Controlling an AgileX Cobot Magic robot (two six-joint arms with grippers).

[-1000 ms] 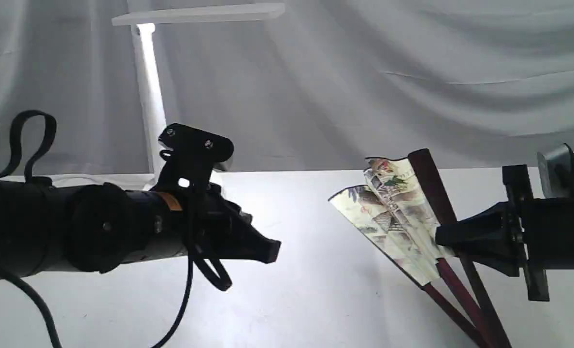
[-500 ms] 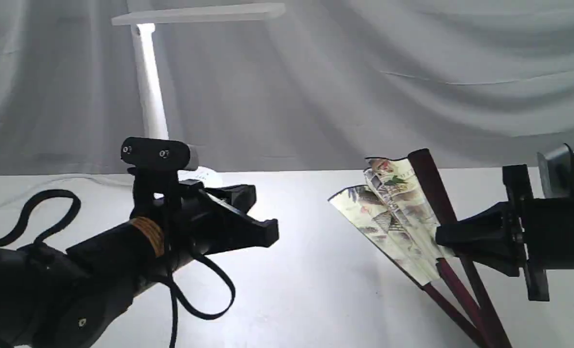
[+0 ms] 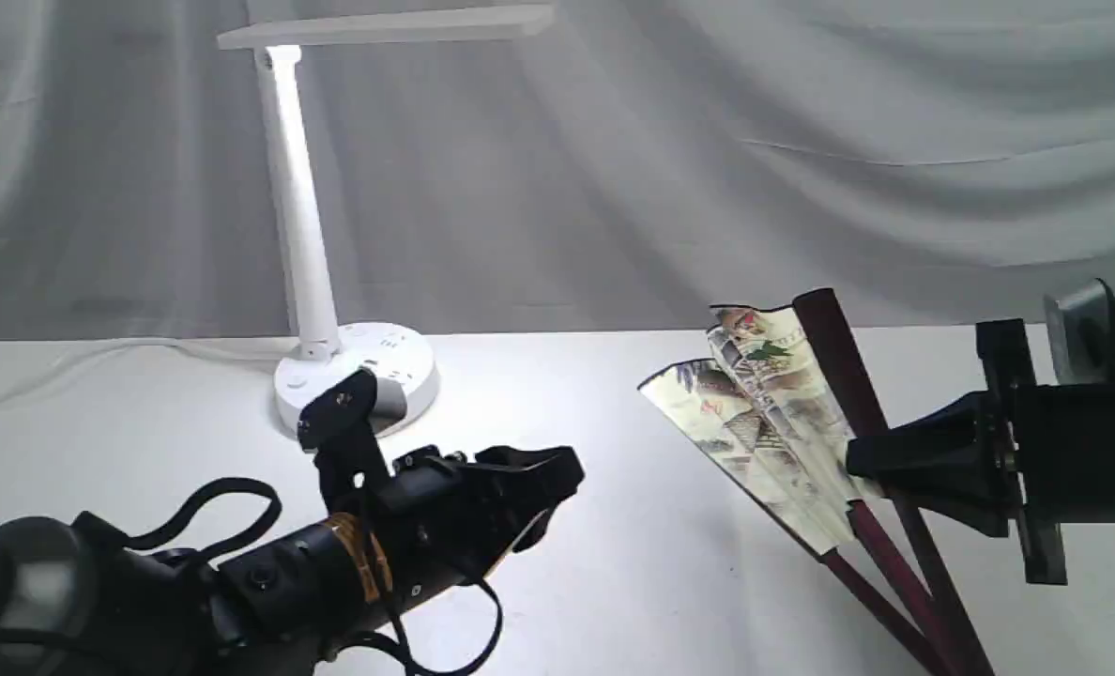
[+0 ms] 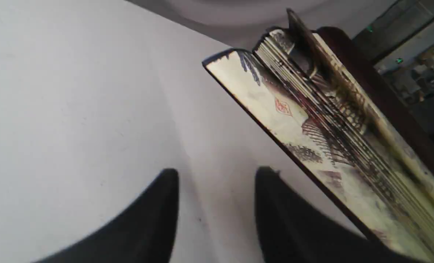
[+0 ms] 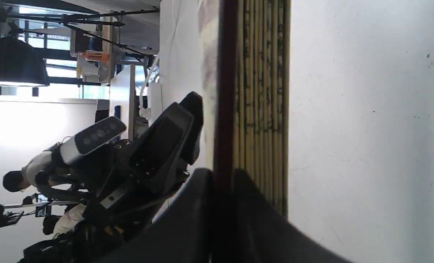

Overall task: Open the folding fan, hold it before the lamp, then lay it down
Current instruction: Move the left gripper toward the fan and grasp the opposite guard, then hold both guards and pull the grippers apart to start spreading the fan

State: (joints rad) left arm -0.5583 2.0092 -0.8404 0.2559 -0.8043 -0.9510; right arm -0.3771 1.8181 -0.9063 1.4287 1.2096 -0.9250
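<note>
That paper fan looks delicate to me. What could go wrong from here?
The right gripper pinches the folding fan by one maroon guard only, so it might slip or twist. The open left gripper points at the pleated paper; closing there rather than on the outer rib could crease or tear it. The slim lamp might get knocked during the carry.

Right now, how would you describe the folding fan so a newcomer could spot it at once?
On the white table, look to the right side, away from the lamp, where the right pincer grips a tilted bundle. That is the folding fan: the only painted thing, cream pleated paper on dark maroon ribs, partly spread.
</note>
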